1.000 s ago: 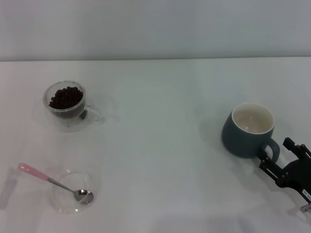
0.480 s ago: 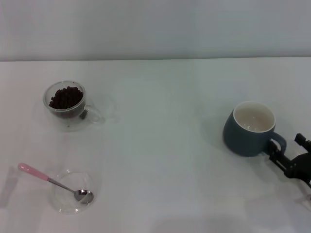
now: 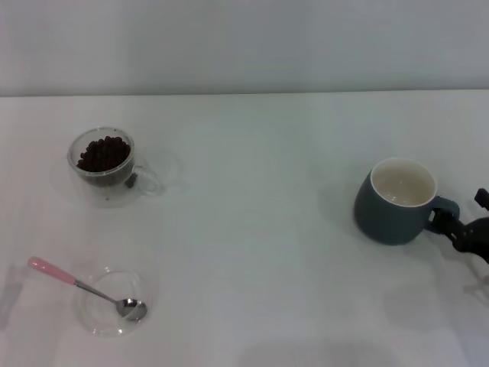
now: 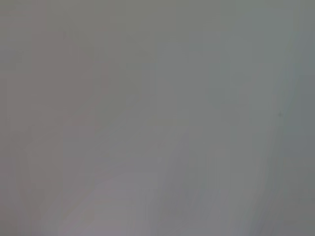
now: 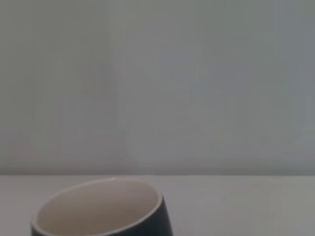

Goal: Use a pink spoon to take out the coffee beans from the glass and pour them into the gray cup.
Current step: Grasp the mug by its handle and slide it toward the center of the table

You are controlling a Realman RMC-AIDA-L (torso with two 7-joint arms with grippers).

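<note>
On the white table point(image 3: 252, 229), toward the robot's right, stands the gray cup point(image 3: 393, 212), upright, with its cream-white inside bare and its loop handle turned toward the right edge of the head view. Right gripper point(image 3: 467, 229): low at that edge, just beside the cup's handle, with a dark fingertip at or against the loop (contact cannot be confirmed); its fingers are spread. Right wrist view: the rim and dark wall of the gray cup point(image 5: 101, 209) lie close before the camera, with the pale wall behind.

Far left of the table: the glass point(image 3: 107, 167), upright, its clear loop handle pointing toward the table's centre, holding a heap of coffee beans point(image 3: 103, 154) that reaches near its rim. Near left, closer to the robot and well apart from the glass: a shallow clear dish point(image 3: 114, 302). The pink spoon point(image 3: 85, 287) lies across it, metal bowl resting inside the dish and pink handle projecting over the rim toward the left edge.

Left gripper: not visible in any view; the left wrist view shows only a featureless grey field.
</note>
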